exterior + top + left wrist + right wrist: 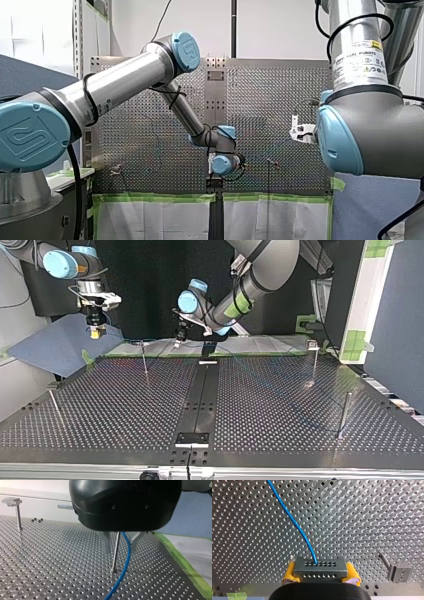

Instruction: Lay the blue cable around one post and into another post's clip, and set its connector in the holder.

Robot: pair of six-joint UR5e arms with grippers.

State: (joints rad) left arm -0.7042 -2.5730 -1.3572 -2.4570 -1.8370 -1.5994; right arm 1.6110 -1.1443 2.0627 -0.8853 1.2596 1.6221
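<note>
We see a blue cable (294, 522) and a grey connector (319, 567) marked with two rows of small dark holes. Our right gripper (321, 573) has yellow pads (290, 573) on a black body. Our left gripper (119, 548) is glossy black with pale grey fingers (107, 542). The counter (367, 517) is silvery metal, dotted all over with a regular grid of holes and edged with green tape (186, 563). Our left arm (125, 80) and right arm (357, 55) are silver with light-blue caps. The sheet (50, 347) is dull blue.

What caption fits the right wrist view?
My right gripper clamps a grey metal connector block between yellow pads, its thin blue cable arcing over the perforated metal table near a clip-topped post.
</note>
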